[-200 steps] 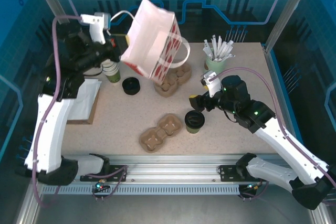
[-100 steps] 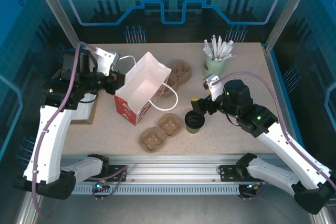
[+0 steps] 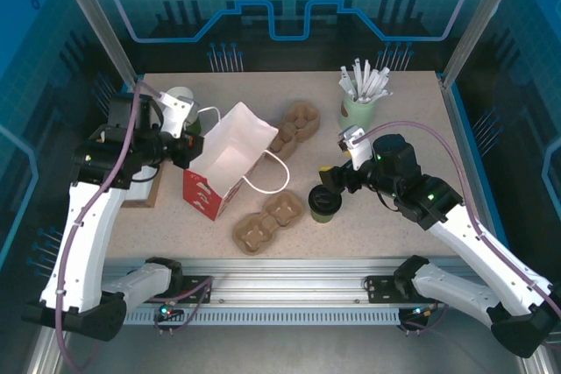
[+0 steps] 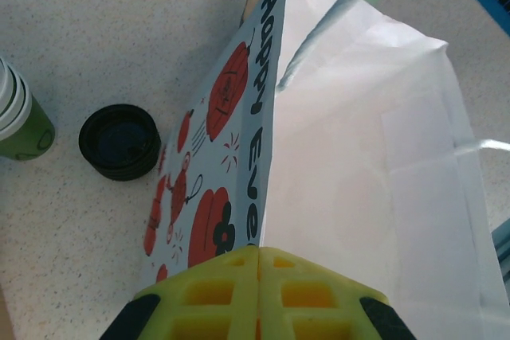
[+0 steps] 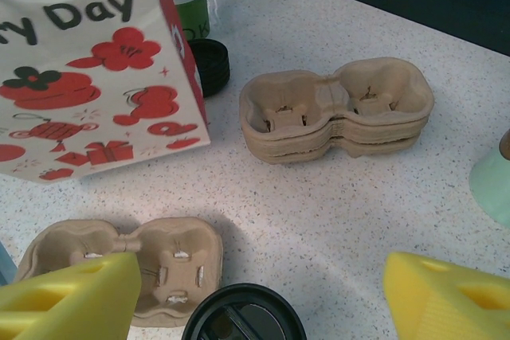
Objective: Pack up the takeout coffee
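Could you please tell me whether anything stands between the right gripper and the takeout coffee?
Nothing visible does. The right gripper is open, and the takeout coffee sits between its fingers in the right wrist view, unobstructed.

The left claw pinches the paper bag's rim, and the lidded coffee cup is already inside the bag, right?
Not inside. The top view shows the coffee cup standing on the table, outside the bag; the left gripper does pinch the rim.
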`<control>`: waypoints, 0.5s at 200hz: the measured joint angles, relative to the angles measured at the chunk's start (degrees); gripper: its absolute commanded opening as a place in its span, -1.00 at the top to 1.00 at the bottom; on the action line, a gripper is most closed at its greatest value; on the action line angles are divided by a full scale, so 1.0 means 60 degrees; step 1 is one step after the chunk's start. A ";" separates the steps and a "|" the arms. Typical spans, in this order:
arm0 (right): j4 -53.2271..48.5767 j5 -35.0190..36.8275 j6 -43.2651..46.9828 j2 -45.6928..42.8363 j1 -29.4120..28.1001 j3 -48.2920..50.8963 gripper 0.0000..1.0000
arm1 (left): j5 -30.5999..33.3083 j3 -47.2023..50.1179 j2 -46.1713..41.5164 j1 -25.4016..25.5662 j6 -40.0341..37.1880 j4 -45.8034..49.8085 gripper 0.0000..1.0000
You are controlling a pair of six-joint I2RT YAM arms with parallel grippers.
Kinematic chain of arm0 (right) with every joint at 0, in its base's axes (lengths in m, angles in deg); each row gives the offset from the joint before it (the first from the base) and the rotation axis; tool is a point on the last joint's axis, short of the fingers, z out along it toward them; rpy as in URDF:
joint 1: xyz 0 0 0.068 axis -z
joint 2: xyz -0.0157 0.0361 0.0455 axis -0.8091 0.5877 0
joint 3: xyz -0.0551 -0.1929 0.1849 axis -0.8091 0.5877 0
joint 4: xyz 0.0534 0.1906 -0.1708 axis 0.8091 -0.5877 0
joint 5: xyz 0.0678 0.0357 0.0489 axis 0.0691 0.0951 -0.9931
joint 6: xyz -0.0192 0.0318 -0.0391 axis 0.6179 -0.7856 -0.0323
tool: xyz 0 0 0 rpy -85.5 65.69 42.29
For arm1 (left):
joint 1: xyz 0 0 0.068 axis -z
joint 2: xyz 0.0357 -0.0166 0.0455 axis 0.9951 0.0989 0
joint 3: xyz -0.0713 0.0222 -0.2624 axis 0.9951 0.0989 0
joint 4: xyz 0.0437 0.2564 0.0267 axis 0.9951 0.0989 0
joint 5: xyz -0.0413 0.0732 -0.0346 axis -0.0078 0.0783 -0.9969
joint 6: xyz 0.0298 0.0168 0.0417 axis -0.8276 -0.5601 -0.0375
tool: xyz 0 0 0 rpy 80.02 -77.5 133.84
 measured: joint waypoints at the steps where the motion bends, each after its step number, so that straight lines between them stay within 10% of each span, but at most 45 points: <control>1: -0.0004 0.0000 0.0000 0.0000 0.0000 0.0000 -0.62 | 0.0007 0.0004 0.0004 0.0000 -0.0007 0.0000 1.00; 100: -0.0055 0.0007 0.0000 0.0055 0.0000 0.0000 -0.62 | -0.0506 0.0240 0.1053 -0.0004 -0.0517 -0.0033 1.00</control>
